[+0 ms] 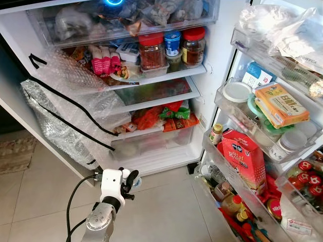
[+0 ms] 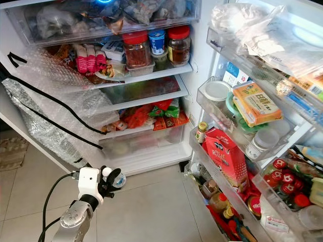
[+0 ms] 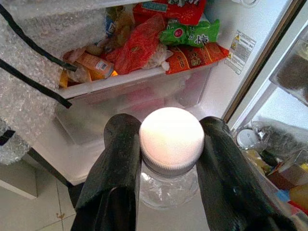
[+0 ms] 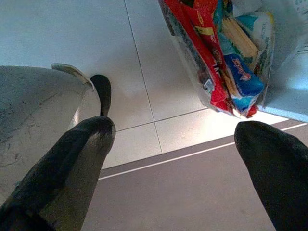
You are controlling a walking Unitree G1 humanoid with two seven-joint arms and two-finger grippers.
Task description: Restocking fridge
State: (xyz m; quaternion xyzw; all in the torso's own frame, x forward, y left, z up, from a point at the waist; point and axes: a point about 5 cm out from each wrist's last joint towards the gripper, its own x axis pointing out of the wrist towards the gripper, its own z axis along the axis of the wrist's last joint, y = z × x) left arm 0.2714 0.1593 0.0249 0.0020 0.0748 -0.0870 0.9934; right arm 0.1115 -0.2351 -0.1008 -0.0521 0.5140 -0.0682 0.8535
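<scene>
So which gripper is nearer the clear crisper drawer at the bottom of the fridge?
Left. The left gripper, shut on a white-capped bottle, is raised just in front of the crisper drawer. The right gripper hangs open over the floor beside the door.

Bubble wrap (image 1: pixel 75 96) crowds the left shelves; the bottom drawer (image 1: pixel 151 143) front seems reachable.

My left hand (image 1: pixel 132 182) sits low before the open fridge (image 1: pixel 202 101), a bottle (image 3: pixel 169 159) between its fingers; the drawer (image 1: pixel 151 143) lies behind it, packets (image 1: pixel 169 117) on the shelf above, jars (image 1: pixel 171 48) higher; the door rack (image 1: pixel 237 166) stands to my right, a carton (image 1: pixel 245 154) in it; bubble wrap (image 1: pixel 70 111) hangs left.
</scene>
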